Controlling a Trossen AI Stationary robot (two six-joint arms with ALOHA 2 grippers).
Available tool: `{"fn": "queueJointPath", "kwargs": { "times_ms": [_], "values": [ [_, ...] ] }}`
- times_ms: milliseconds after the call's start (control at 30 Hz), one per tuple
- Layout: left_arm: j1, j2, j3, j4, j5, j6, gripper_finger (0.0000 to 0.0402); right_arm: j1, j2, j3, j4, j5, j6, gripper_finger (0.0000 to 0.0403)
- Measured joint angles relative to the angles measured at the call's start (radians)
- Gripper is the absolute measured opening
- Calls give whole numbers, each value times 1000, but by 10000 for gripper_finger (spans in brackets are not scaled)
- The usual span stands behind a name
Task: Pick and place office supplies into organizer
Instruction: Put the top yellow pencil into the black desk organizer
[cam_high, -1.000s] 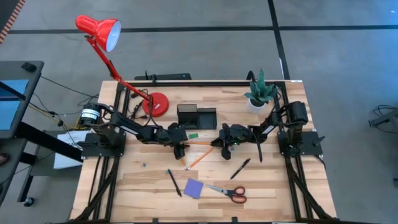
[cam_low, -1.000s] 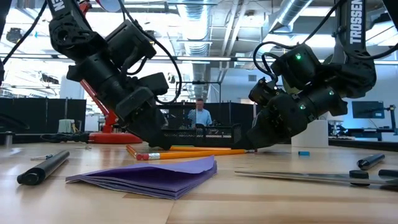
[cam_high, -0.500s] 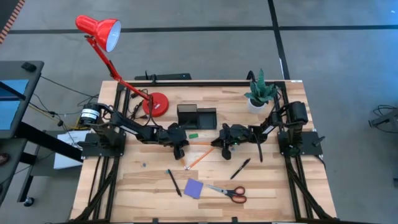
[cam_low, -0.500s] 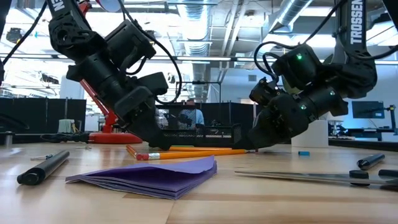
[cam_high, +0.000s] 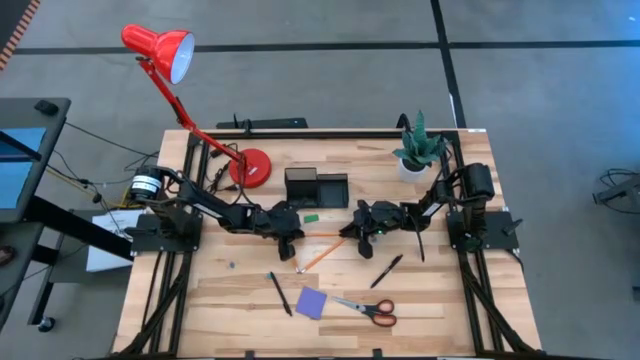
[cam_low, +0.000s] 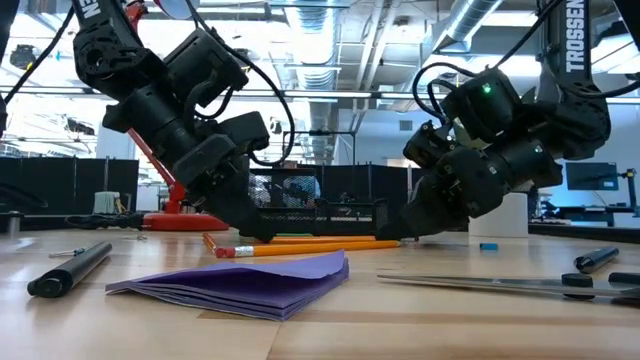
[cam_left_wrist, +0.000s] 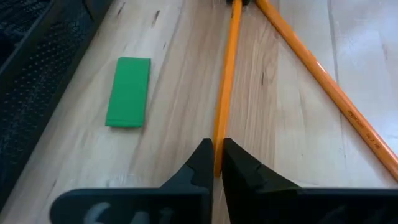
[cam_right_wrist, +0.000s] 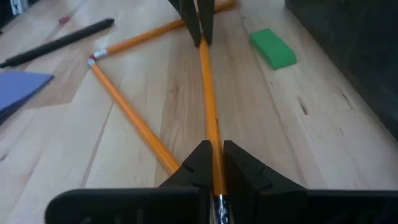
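Pencil mid-worktop, just before the organizer at the far edge — left gripper pinched on one end, right gripper clamped on the other. Light, stiff, thin, likely slippery — one gripper near its middle should carry it.

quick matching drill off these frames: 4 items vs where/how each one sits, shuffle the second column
Items
1. green eraser
2. pencil between the arms
3. purple notepad
4. scissors

States
A. lying flat near the table's front edge, right of the purple pad
B. gripped at both ends, left pincer and right pincer both shut on it
C. loose on the wood beside the black organizer
D. flat on the table between a black pen and the red handles

Pairs: 1-C, 2-B, 3-D, 4-A
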Motion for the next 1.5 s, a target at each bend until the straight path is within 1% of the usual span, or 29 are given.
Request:
{"fn": "queueJointPath", "kwargs": {
  "times_ms": [100, 200, 300, 400, 500, 600, 733, 933, 1033, 1200, 1367, 1500],
  "values": [
    [0, 1, 0, 12, -3, 5, 0, 0, -2, 2, 42, 4, 1, 17],
    [1, 5, 6, 40, -11, 2, 4, 1, -13, 19, 118, 5, -1, 5],
    [2, 5, 12, 43, -14, 5, 4, 1, -5, 19, 111, 3, -7, 1],
    [2, 5, 12, 48, -11, 12, 4, 0, -8, 33, 111, 4, -7, 5],
    [1, 3, 12, 42, -11, 12, 4, 5, -6, 29, 73, 5, -23, 13],
    [1, 3, 12, 40, -11, 12, 3, 14, -6, 29, 42, 7, -56, 30],
    [1, 3, 14, 49, -6, 12, 2, 19, -6, 29, 7, 19, -61, 66],
    [1, 2, 58, -38, 5, 9, 2, 18, -6, 28, -30, 118, -148, 123],
    [1, 2, 62, -51, 5, 9, 17, 15, -6, 28, -70, 116, -163, 148],
    [1, 2, 61, -69, 6, 0, 63, 7, -12, 33, -157, 117, -156, 176],
    [1, -1, 65, -132, 5, -9, 101, -12, -9, 30, -130, 109, -165, 181],
    [0, -5, 68, -198, -25, -42, 111, -32, -4, 29, -94, 109, -182, 173]
  ]
}}
